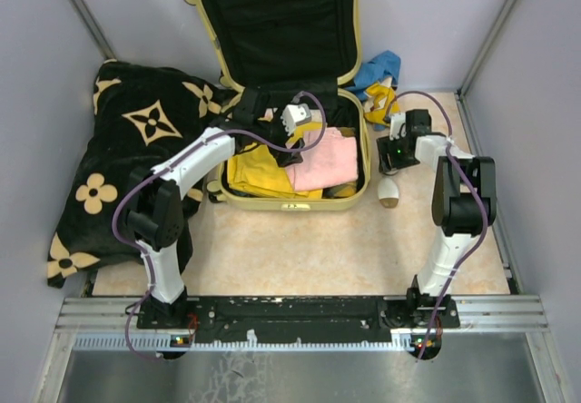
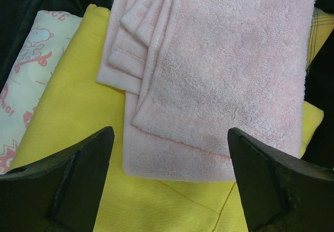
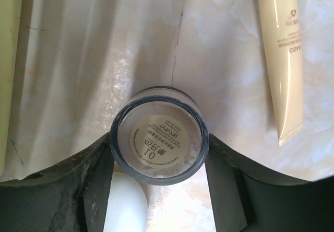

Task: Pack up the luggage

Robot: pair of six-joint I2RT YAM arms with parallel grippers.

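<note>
Luggage [image 1: 272,201] is lying open just left of the right gripper [image 1: 397,153], which is pinching a small round jar [image 3: 159,135]
The right gripper's fingers are pressing on both sides of the jar, though whether it is clearing the table [image 3: 78,59] is hard to tell. With the open half sitting close on its left, the right arm is the nearer one for the carry. The left gripper [image 2: 169,132] is hovering spread wide directly above a pink towel [image 2: 224,70] inside the case, gripping nothing
</note>
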